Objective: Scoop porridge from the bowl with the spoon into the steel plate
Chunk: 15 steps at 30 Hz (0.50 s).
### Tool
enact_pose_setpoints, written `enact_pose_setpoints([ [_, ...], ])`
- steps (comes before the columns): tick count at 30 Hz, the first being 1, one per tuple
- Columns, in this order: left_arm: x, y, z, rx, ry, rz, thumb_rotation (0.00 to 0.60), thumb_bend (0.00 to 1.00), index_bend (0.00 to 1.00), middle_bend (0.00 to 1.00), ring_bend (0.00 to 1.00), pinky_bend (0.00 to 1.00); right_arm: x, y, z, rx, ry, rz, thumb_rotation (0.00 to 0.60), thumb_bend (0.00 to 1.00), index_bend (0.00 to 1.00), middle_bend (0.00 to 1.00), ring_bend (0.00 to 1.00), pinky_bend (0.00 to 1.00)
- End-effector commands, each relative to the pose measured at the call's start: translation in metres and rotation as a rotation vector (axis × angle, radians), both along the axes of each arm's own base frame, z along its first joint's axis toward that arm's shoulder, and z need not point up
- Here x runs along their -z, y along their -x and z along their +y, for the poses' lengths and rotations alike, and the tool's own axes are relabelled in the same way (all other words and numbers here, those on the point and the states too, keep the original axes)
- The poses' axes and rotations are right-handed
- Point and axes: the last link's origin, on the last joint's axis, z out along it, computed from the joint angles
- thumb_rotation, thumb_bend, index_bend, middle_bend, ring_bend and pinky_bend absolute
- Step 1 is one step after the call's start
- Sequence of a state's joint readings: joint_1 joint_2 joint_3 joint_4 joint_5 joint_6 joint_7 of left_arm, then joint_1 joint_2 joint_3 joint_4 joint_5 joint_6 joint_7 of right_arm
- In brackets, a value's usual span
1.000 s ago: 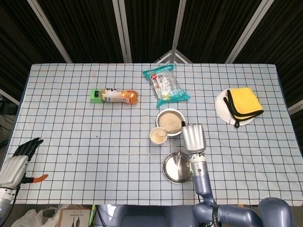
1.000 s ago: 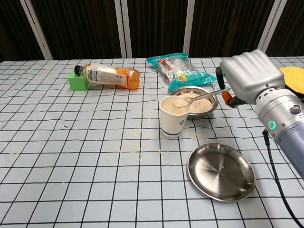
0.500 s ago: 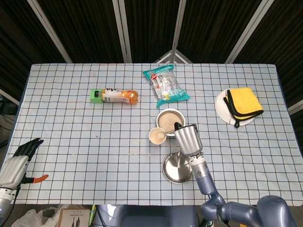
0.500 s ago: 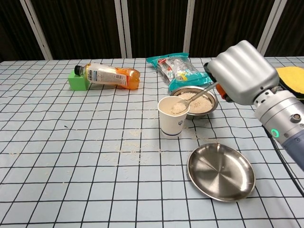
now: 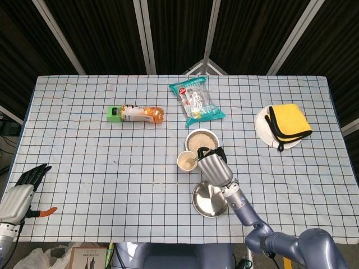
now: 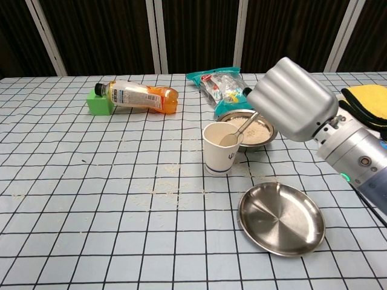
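My right hand (image 6: 293,99) grips the handle of a metal spoon (image 6: 242,128), whose tip dips into a white paper cup (image 6: 221,154) holding porridge. Just behind the cup stands the steel bowl (image 6: 266,134) of porridge. The empty steel plate (image 6: 281,219) lies in front, below the hand. In the head view the right hand (image 5: 212,165) hovers between the bowl (image 5: 196,140), the cup (image 5: 186,161) and the plate (image 5: 207,200). Far off at the lower left edge my left hand (image 5: 19,190) rests with its fingers apart, holding nothing.
A drink bottle (image 6: 134,96) lies on its side at the back left. A snack bag (image 6: 227,84) sits behind the bowl. A yellow cloth (image 5: 287,124) lies on a white plate at the right. Spilled grains dot the checked cloth left of the cup.
My right hand has swung left and tilted over. The spoon's handle now stands steeper and its tip has sunk deeper into the cup. The left hand has not moved.
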State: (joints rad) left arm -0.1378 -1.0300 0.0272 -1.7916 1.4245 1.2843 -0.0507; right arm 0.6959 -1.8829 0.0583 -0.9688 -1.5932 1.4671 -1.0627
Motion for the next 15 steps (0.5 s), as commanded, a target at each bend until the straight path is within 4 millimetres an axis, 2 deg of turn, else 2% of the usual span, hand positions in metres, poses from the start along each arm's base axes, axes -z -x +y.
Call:
enact_pose_setpoints([
  [1,0.0005,0.0,-0.0001,-0.003,0.001,0.003,0.6,0.0,0.0,0.0,0.0,0.0,-0.0017,-0.0005,-0.0023,-0.039,0.021,0.06,0.6,0.56,0.65,0.95,1.0,0.98],
  [5,0.0009,-0.0002,0.0001,-0.007,0.001,0.006,0.6,0.0,0.0,0.0,0.0,0.0,-0.0022,-0.002,-0.0025,-0.09,0.035,0.137,0.6,0.56,0.65,0.95,1.0,0.98],
  [15,0.0009,-0.0003,0.0003,-0.011,0.001,0.006,0.6,0.0,0.0,0.0,0.0,0.0,-0.0112,-0.0083,-0.0014,-0.097,0.049,0.143,0.6,0.56,0.65,0.95,1.0,0.98],
])
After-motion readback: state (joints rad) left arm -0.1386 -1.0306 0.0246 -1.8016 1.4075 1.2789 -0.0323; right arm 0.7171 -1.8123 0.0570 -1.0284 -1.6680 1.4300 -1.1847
